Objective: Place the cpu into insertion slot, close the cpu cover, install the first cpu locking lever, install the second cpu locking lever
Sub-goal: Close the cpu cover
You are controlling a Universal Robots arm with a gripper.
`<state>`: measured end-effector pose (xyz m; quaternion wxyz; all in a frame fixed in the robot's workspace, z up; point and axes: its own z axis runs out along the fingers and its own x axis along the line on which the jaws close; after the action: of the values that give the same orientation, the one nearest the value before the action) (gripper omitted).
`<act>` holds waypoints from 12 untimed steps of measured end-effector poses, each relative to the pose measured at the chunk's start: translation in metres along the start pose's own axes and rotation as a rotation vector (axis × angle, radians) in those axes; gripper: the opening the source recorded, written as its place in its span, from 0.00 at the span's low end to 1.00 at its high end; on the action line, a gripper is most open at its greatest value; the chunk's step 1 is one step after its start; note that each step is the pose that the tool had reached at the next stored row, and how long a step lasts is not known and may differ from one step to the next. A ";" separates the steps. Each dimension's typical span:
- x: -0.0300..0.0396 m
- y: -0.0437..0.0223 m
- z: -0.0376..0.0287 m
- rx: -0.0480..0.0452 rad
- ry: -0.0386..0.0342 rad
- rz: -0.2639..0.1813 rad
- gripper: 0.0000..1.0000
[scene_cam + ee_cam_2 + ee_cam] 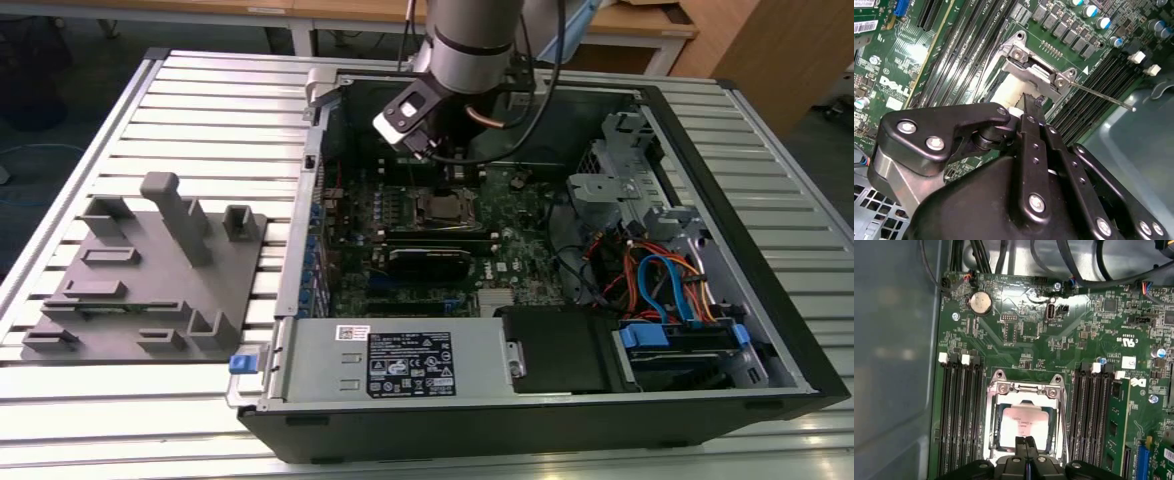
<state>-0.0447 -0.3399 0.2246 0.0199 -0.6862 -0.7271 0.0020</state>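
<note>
Both fingers of the gripper (1026,441) meet, empty, at the edge of the insertion slot (998,430); the cpu (1024,421) lies inside under the cpu cover (1024,389), probably best pressed down squarely

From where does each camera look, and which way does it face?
Exterior view: high above the table, looking down into the open computer case; shows the arm and gripper.
First wrist view: on the arm, facing the green board and cpu; shows the gripper's end.
Second wrist view: on the arm, behind the gripper, looking along it.
Both wrist views share the gripper and cpu.
</note>
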 end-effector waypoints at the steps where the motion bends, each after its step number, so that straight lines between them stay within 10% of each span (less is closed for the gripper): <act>1: 0.0000 -0.0001 0.0000 0.0000 -0.0001 0.000 0.10; 12: 0.0004 -0.0090 0.0048 -0.0012 0.0000 0.000 0.10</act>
<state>-0.0538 -0.3399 0.2202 0.0195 -0.6862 -0.7271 0.0016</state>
